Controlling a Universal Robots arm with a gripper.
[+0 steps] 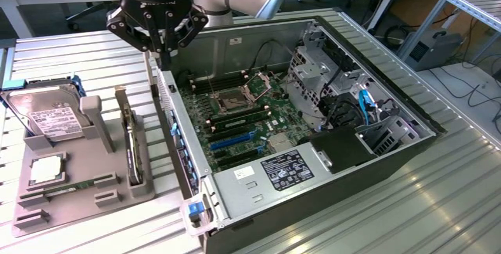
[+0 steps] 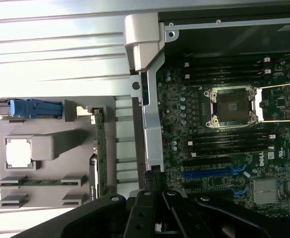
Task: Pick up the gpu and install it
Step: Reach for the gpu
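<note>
One card to move, not yet lifted. The gripper [image 1: 164,53] hangs closed and empty above the left wall of the open computer case [image 1: 168,119]. The gpu [image 1: 135,148] stands on edge in the gray holder [image 1: 74,204] at the exterior view's left, near but apart from the gripper. Step in hand, as I judge it: approach for pickup. The grasp calls for opened jaws, lined up over the card's top edge.

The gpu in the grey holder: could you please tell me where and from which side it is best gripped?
Probably by the free top edge of the gpu, near its middle, from straight above, jaws across its thin faces. It stands on edge in a slot of the holder, so its lower part is walled in, and the case stands close on the exterior view's right.
</note>
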